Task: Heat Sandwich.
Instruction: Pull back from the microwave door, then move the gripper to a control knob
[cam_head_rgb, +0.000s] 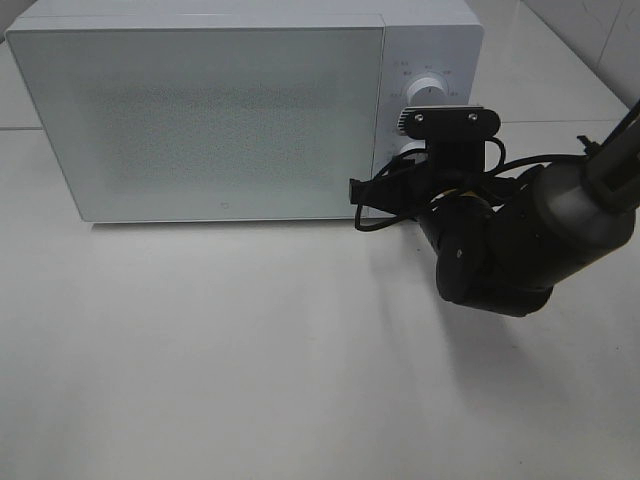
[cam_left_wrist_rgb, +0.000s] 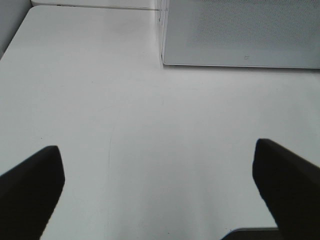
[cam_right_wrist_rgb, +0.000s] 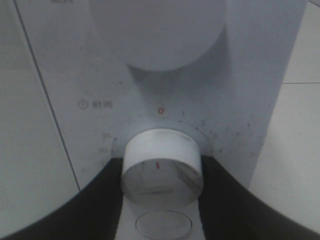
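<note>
White microwave (cam_head_rgb: 200, 110): on the table (cam_head_rgb: 250, 380), door closed.
Sandwich: unseen in every view; its place cannot be told.
Right gripper (cam_right_wrist_rgb: 162, 162): fingers (cam_right_wrist_rgb: 75, 205) flank the lower knob (cam_right_wrist_rgb: 162, 177), close against it; grip unclear.
Left gripper (cam_left_wrist_rgb: 160, 192): fingers (cam_left_wrist_rgb: 30, 185) spread wide, holding nothing, over the table.

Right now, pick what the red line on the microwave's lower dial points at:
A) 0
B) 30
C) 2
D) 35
A: in the right wrist view the red line on the timer knob sits straight below the red 0 printed on the microwave panel, not toward the numbers to either side.
</note>
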